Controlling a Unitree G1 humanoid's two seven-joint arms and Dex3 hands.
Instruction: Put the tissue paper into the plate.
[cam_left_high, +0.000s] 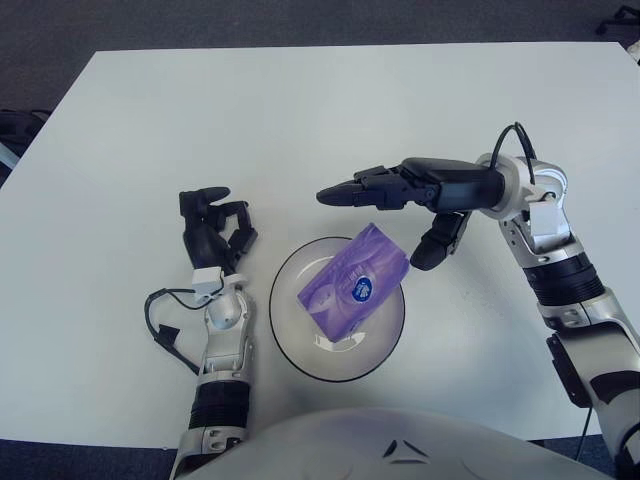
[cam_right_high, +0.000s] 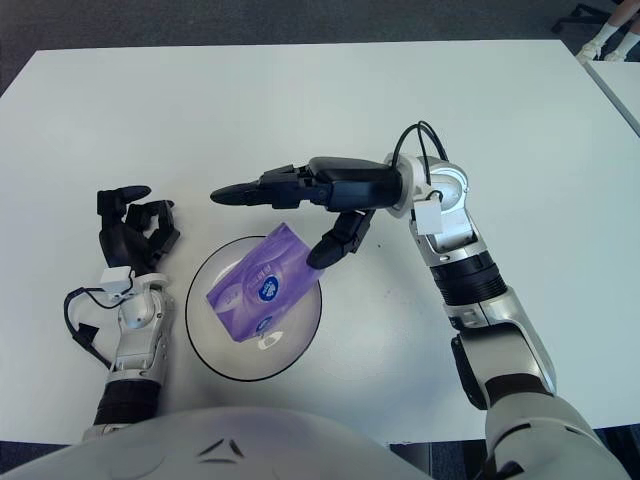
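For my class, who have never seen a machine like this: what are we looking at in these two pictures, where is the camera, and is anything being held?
This is a humanoid robot with two arms. Both pictures come from a stereo camera on its head, looking down at a white table, so they show one scene from slightly different spots. On the table stands a plate, shaped like a clear bowl, with a purple pack of tissue paper lying tilted in it. The right robot hand hovers just above the pack with its fingers spread, holding nothing. The left robot hand shows to the left of the plate, idle, gripping nothing.
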